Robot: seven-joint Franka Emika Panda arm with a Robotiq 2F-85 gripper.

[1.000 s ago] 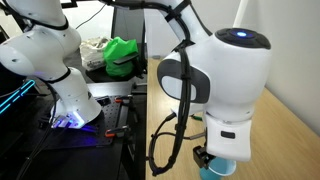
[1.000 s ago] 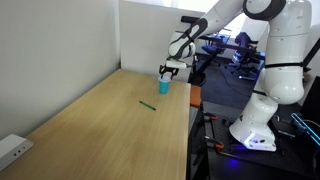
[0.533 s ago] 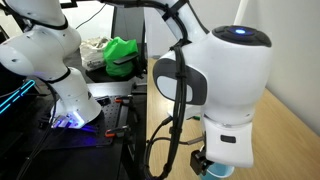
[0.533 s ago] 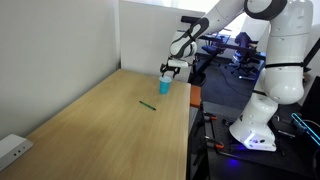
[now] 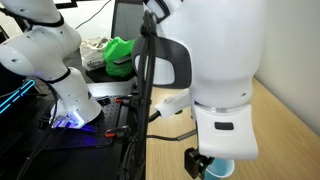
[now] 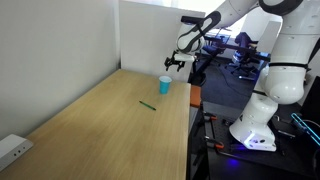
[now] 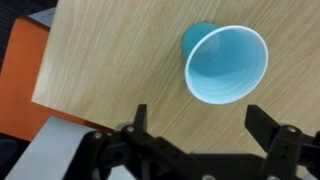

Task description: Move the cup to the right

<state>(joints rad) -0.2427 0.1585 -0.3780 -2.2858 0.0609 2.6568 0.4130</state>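
Cup [image 7: 225,62] upright, rim up, long axis vert; gripper [image 7: 200,128] spread wide, empty above

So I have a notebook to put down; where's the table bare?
The broad stretch of table between the green pen and the white box at the near corner is bare. The only crowded spot is the far end, where the cup stands below the open claw.

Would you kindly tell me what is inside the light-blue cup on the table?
In the wrist view the cup looks empty: only its plain blue inner wall and bottom show. The open gripper above covers none of the inside; the table under its base is hidden.
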